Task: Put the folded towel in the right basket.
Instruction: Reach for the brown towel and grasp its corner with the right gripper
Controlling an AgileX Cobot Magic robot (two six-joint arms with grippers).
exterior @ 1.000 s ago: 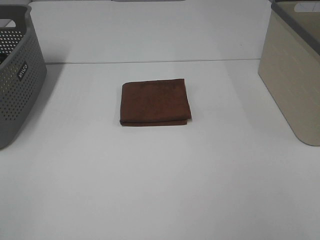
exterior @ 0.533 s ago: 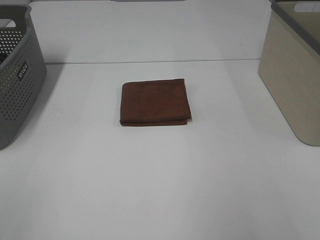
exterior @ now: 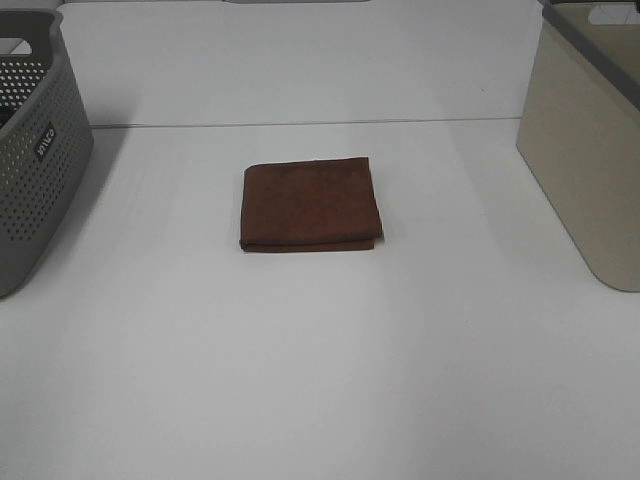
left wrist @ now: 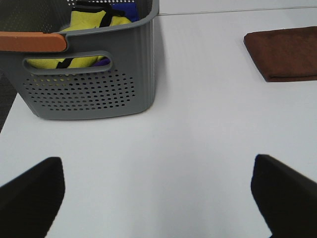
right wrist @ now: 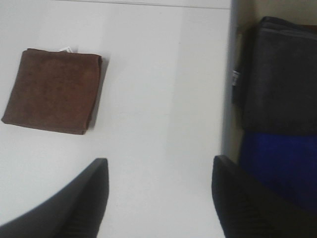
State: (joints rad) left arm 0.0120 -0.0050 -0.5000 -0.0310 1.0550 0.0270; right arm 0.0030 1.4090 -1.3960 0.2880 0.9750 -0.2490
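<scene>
The folded brown towel [exterior: 310, 205] lies flat in the middle of the white table. It also shows in the left wrist view [left wrist: 285, 53] and the right wrist view [right wrist: 52, 90]. The beige right basket [exterior: 585, 150] stands at the table's right edge. The right wrist view looks over its rim [right wrist: 227, 99] at dark grey and blue cloths inside. My left gripper [left wrist: 158, 186] is open and empty, hovering over bare table near the grey basket. My right gripper [right wrist: 158, 191] is open and empty, between the towel and the right basket. Neither gripper shows in the exterior view.
A grey perforated basket [exterior: 30, 170] stands at the left edge; the left wrist view [left wrist: 94, 84] shows yellow and blue cloths in it and an orange handle. The table's far edge [exterior: 300, 124] runs behind the towel.
</scene>
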